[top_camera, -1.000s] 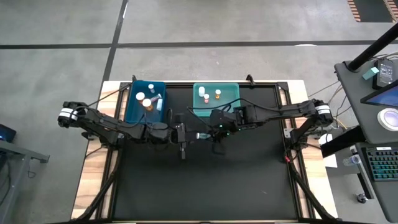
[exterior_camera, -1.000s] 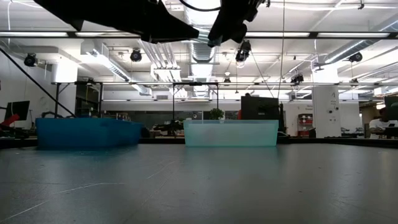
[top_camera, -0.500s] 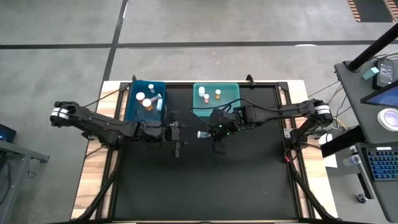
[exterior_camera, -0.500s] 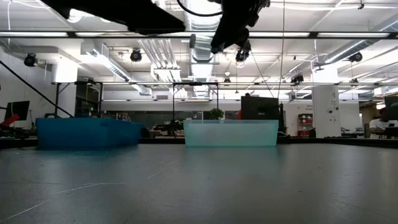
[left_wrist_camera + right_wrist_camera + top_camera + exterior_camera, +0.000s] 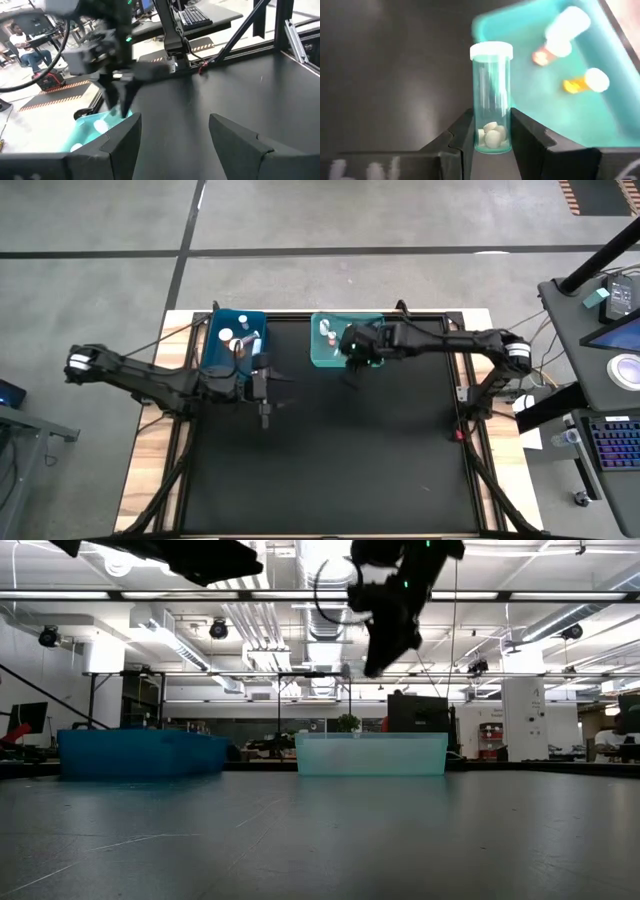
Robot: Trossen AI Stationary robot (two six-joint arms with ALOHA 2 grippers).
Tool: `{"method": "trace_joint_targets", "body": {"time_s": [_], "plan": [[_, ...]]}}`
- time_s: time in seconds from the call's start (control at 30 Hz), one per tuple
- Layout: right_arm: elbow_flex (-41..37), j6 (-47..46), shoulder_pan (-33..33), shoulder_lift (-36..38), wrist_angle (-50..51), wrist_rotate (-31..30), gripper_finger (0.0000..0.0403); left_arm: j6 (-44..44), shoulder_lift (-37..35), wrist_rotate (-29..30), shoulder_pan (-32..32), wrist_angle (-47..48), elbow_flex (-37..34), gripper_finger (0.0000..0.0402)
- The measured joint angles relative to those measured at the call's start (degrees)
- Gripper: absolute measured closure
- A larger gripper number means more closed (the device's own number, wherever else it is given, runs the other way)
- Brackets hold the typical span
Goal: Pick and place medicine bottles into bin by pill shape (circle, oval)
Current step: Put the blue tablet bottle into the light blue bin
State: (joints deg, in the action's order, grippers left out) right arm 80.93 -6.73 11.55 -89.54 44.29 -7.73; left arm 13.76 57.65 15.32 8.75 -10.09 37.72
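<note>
A clear medicine bottle [image 5: 491, 85] with a white cap and white pills at its bottom is in my right gripper [image 5: 491, 120], which is shut on it and hangs over the near edge of the teal bin [image 5: 372, 327]. A white-capped white bottle [image 5: 565, 30] and an amber bottle [image 5: 585, 82] lie inside that bin. The blue bin [image 5: 218, 350] at the far left holds several bottles. My left gripper [image 5: 175, 120] is open with nothing between its fingers, in the air beside the blue bin's near right corner [image 5: 278, 383]. My right gripper pinches the clear bottle's lower body, near its base [image 5: 491, 127], between its two fingers. The fingers point down across the bottle. The cap end sticks out beyond the fingers. The bottle is lifted clear of the table and the bin.
The black table top [image 5: 330, 460] lies bare toward the near edge. Both bins stand side by side at the far edge, a gap of table between them. Beyond the table are desks, frames and a seated person [image 5: 22, 42].
My right gripper has carried the clear bottle from the table's middle toward the far edge, to the teal bin, dropping a little and tipping more downward. My left gripper has drawn back toward the table's left and risen, away from the spot where both grippers met.
</note>
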Motion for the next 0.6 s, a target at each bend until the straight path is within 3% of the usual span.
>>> {"method": "trace_joint_targets", "body": {"time_s": [0.33,0.6], "plan": [[-8.63,-7.77,15.29,0.0,-3.07,0.0,0.0302,-1.05,-3.04,0.13,0.0,-0.01,-1.82,0.0185],[-14.47,-12.14,20.55,0.0,-10.11,0.15,0.0301,0.12,-2.98,0.13,0.0,-0.08,-1.82,0.0185]]}}
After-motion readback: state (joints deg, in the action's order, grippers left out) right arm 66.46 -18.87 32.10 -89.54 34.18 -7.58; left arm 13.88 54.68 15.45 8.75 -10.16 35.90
